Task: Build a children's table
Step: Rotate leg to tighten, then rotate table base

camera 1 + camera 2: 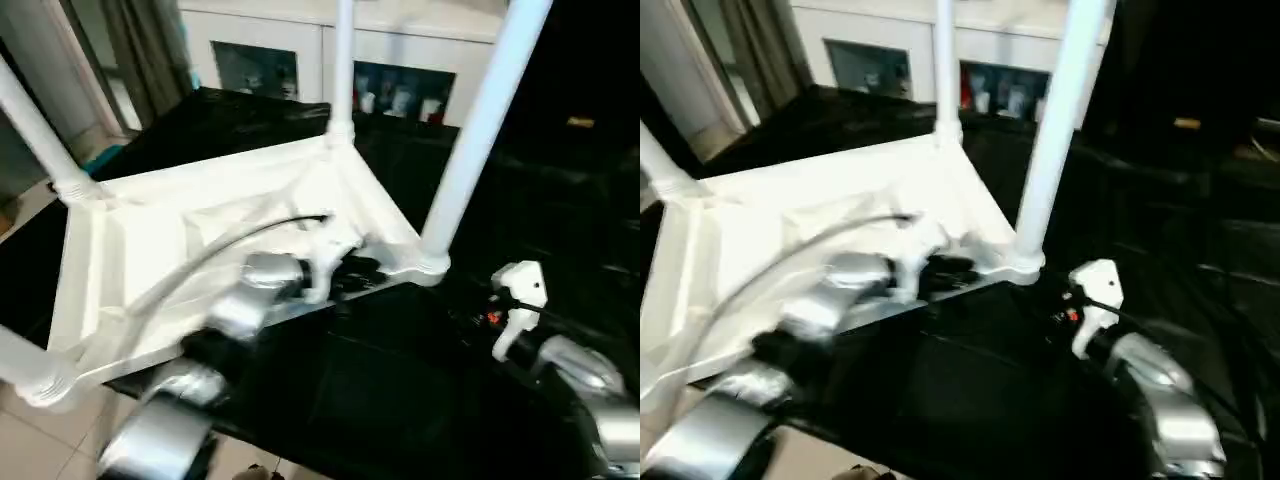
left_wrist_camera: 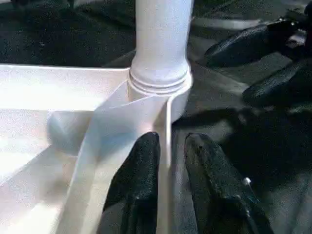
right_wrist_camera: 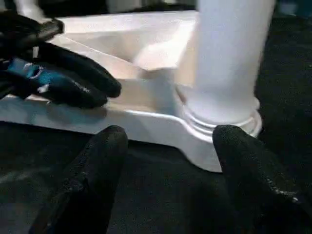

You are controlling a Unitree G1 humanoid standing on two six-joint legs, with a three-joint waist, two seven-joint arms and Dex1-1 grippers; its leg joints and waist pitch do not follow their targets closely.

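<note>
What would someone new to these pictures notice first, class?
The white children's table lies upside down on a black surface, its legs rising out of the corner sockets. The left gripper has its fingers either side of the table's rim beside the near leg. The right gripper waits open in front of that corner.

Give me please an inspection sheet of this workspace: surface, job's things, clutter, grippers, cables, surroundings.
Surface: black table, under the work.
Job's things: children's table lies upside down, ribbed underside up; four legs stand in the corner sockets, the near leg on the right.
Clutter: nothing seen.
Grippers: left gripper straddles the top's side wall by the near socket; right gripper open, fingers either side of that socket, not touching.
Cables: dark cable runs along the left arm; thin one at the right wrist.
Surroundings: white cabinet with glass doors behind; curtain at the left; tiled floor.
</note>
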